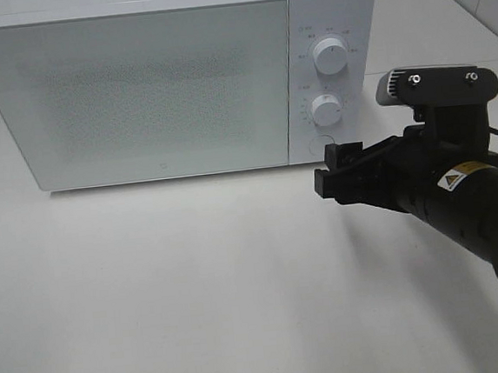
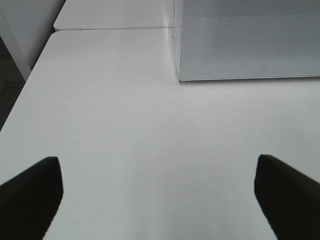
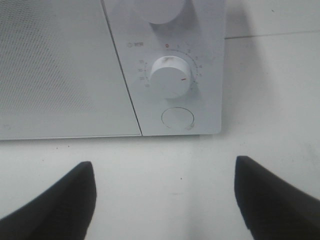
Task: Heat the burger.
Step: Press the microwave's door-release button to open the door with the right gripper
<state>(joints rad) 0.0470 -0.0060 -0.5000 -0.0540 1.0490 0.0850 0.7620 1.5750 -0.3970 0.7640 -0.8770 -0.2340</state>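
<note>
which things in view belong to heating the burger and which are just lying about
For the job:
- microwave, door shut
- its lower dial and round button
- right gripper, open, in front of that panel
- the burger itself is not in view

Just there:
- white table
- left gripper, open, over the table beside the microwave

From high in front, looked down on the whole microwave (image 1: 162,89) and white table (image 1: 197,287). From the left wrist, faced low along the table toward the microwave's door-side corner. From the right wrist, sat close before the lower dial (image 3: 171,77), shared with the high view.
</note>
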